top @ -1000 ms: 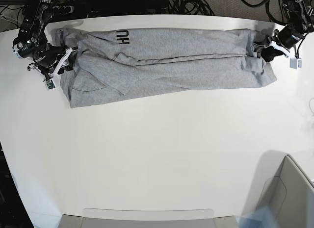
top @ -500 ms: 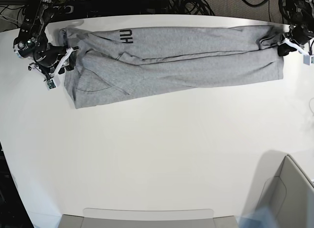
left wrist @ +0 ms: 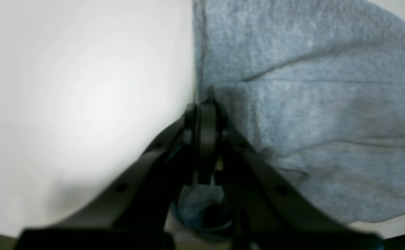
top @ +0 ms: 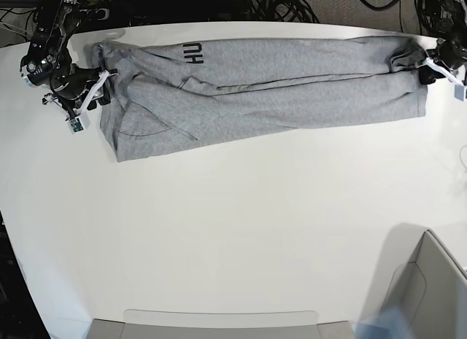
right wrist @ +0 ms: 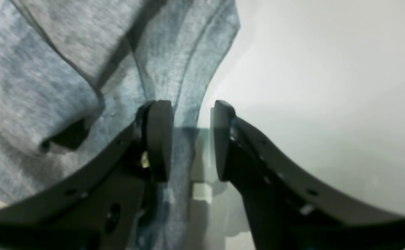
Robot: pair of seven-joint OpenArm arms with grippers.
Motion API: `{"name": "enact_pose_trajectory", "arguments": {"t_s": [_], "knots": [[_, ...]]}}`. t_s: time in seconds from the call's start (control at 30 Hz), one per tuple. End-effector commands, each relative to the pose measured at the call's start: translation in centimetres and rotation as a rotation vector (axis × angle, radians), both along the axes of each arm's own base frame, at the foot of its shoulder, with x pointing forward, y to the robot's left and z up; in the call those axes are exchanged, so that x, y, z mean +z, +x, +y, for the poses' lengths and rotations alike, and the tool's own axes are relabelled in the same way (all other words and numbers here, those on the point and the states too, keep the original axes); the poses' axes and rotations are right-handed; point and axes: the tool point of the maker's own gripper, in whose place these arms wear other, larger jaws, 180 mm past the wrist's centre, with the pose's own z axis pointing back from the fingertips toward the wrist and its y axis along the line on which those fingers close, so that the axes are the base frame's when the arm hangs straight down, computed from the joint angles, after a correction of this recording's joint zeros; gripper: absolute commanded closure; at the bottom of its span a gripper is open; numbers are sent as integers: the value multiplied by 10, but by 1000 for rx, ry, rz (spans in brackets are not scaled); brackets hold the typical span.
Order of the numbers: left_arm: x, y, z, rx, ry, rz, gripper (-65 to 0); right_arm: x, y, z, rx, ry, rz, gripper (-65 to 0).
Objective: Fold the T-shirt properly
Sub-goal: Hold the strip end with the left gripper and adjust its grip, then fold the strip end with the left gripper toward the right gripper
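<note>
T-shirt (top: 270,87): stretched in a long band along table's (top: 241,230) far edge, both ends close to the side edges.
room: near half of table bare, grey bin (top: 430,295) at corner.
left gripper (left wrist: 202,104): clamped tight on shirt's edge.
right gripper (right wrist: 192,139): jaws apart, straddling hem, well above table.
print: "HU", black.

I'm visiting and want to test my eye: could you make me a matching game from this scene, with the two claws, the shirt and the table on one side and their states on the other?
Things:
1. left gripper
2. right gripper
3. T-shirt
4. table

States:
A. white, bare in front
B. jaws apart, cloth edge between them
C. stretched into a long grey band
D. pinched shut on cloth

Pairs: 1-D, 2-B, 3-C, 4-A
</note>
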Motion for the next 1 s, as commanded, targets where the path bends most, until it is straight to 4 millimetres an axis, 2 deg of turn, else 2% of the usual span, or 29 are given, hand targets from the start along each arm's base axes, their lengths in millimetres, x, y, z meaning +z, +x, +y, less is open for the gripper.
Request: {"name": "enact_pose_trajectory", "arguments": {"t_s": [0.0,0.13,0.27,0.37,0.57,0.67,0.77,0.83,0.97], "knots": [[32,18,13,-12,61,-80,0,12,9,-2,13,-9,-43,-206],[51,11,4,-17,88,-68,0,12,9,-2,13,-9,-43,-206],[70,24,-23,-84,119,-97,0,12,9,-1,14,-7,-45,-206],[83,28,-46,-134,143,-112,0,12,9,-1,14,-7,-45,-206],[100,32,-80,-203,174,-136,0,11,9,-1,13,-6,-43,-206],[97,46,-110,-295,145,-151,0,11,9,-1,12,-4,-42,-206],[86,50,-142,-387,93,-138,0,11,9,0,14,-4,-43,-206],[79,53,-170,-455,45,-138,0,10,9,0,13,-3,-42,-206],[75,61,-215,-551,-35,-176,0,10,9,-1,12,-2,-40,-206]]}}
